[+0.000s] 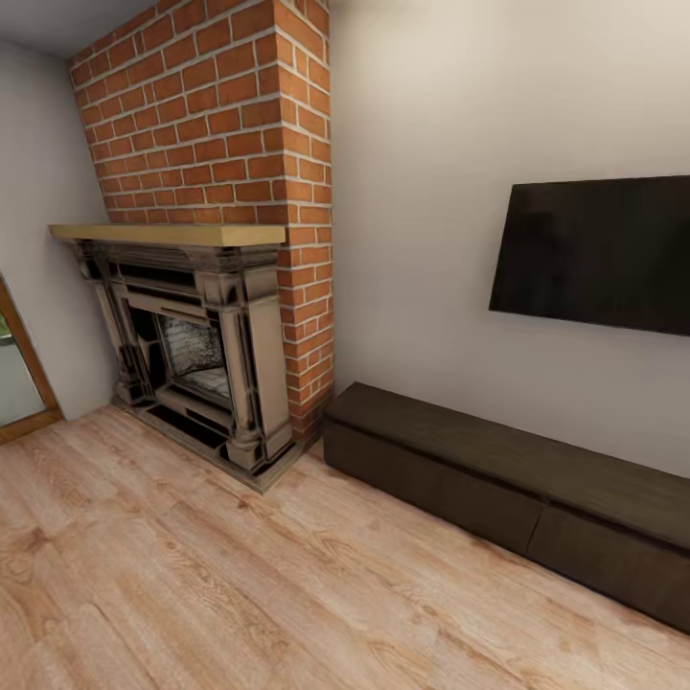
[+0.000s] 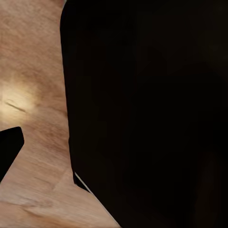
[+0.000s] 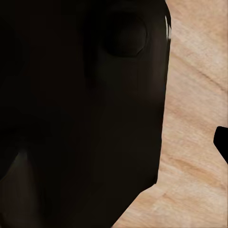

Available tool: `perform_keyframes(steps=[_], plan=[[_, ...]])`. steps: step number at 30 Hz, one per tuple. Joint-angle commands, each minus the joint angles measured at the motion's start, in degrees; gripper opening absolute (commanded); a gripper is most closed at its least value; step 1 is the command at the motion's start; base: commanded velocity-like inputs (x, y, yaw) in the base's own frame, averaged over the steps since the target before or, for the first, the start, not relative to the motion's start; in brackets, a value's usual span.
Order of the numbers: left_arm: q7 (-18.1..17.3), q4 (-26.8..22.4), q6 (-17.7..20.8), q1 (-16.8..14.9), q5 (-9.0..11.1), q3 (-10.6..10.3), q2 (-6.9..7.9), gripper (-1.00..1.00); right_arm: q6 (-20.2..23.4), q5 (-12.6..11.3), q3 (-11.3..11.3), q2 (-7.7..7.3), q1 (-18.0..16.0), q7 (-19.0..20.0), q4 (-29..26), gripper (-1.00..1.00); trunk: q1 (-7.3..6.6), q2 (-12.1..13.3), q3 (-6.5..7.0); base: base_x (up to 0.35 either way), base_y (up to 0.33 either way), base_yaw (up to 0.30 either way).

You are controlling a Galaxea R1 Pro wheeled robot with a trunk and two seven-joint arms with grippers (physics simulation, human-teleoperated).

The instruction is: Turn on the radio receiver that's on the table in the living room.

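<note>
- Living room (image 1: 422, 192): a corner of it seen from the head camera; the radio receiver and its table are not among the items listed here, so their place cannot be told.
- Floor (image 1: 192, 575): light wood planks with visible grain, spanning the frame from 9 o'clock round through 6 to 4 o'clock.
- Fireplace (image 1: 192, 355): at 9 to 10 o'clock, standing on the floor; dark glossy surround with pale columns and a grey firebox (glossy reflections blur its details).
- Mantel shelf (image 1: 168, 234): light wood slab lying across the fireplace top.
- Brick chimney (image 1: 220, 115): red brick, rising from behind the mantel toward 11 o'clock, touching the wall at its right edge.
- Wall (image 1: 422, 316): plain beige, from 12 to 3 o'clock.
- Television (image 1: 594, 254): flat dark screen mounted on the wall at 2 to 3 o'clock, unlit.
- Low cabinet (image 1: 517, 479): long, dark brown, on the floor against the wall at 4 o'clock, directly below the television, its left end just beside the brick base.
- Door frame (image 1: 24, 364): wood strip at the 9 o'clock edge.
- Left gripper: in the left wrist view a large black shape lies over wood floor; whether the fingers are wide or narrow cannot be told.
- Right gripper: likewise (black mass over wood floor in the right wrist view); finger spacing cannot be told.
</note>
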Motion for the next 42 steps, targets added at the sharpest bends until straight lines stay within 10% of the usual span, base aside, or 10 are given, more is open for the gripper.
perform_keyframes(steps=[1,42], plan=[[0.0,0.0,0.0,0.0,0.0,0.0,0.0,1.0,0.0,0.0,0.0,0.0,0.0,0.0,0.0,1.0,0.01,0.0,0.0,0.0,0.0,0.0],[-0.2,-2.3,-0.8,-0.1,0.4,0.7,-0.26,1.0,-0.8,0.2,0.4,-0.18,0.1,0.3,0.0,1.0,0.01,0.0,0.0,0.0,0.0,0.151]])
